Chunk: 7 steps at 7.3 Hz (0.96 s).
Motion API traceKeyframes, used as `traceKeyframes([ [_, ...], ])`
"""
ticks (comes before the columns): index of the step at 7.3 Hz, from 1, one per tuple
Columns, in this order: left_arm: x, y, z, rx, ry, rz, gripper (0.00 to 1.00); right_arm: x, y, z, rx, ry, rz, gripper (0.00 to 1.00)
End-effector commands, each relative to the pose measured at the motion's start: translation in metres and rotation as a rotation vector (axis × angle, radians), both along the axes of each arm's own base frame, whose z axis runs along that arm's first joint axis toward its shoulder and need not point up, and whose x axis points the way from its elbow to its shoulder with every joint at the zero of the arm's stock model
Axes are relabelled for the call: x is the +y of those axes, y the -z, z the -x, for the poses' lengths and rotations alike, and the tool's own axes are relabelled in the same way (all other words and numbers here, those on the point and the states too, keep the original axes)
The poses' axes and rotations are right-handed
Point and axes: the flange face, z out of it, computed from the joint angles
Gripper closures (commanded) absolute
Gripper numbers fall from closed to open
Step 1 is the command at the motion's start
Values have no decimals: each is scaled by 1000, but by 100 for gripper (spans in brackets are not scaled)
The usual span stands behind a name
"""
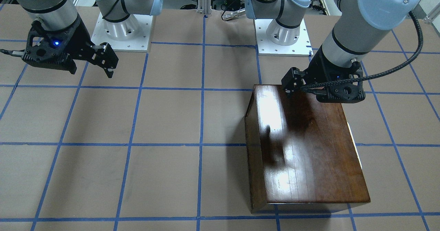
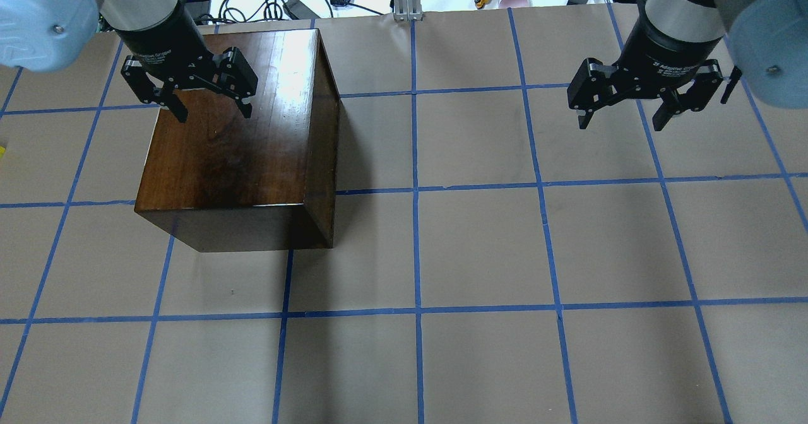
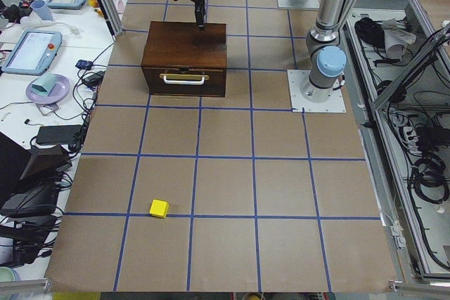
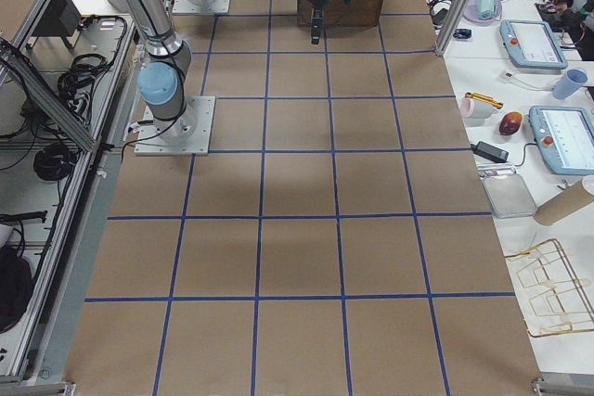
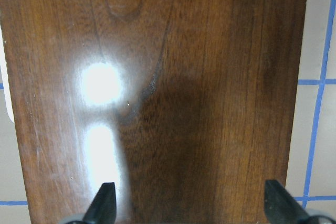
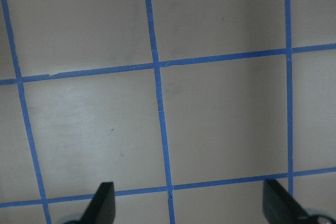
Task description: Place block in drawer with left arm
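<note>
The yellow block (image 3: 159,208) lies on the brown table, far from the dark wooden box (image 2: 252,146), on the side its front faces. It shows only in the exterior left view and, barely, at the left edge of the top view. The drawer (image 3: 184,83) is shut in the box front, with a pale bar handle across it. My left gripper (image 2: 211,105) is open and empty just above the box top; the left wrist view shows its fingertips (image 5: 105,205) spread wide over the glossy wood (image 5: 173,93). My right gripper (image 2: 622,118) is open and empty above bare table, far from the box.
The two arm bases (image 1: 120,35) (image 1: 282,35) stand on white plates at the robot's side of the table. Blue tape lines (image 2: 413,190) grid the table. Side benches hold tablets (image 3: 31,47), a purple plate (image 3: 42,89) and cables.
</note>
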Motion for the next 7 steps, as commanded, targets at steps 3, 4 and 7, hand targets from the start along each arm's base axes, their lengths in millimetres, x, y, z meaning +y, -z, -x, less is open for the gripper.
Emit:
traceKeyframes([
  [3,0,0,0,0,0,0,0,0,0,1,0,2,0,0],
  [4,0,0,0,-1,0,0,0,0,0,1,0,2,0,0],
  [7,3,-6,1,5,7,11,0,0,0,1,0,2,0,0],
])
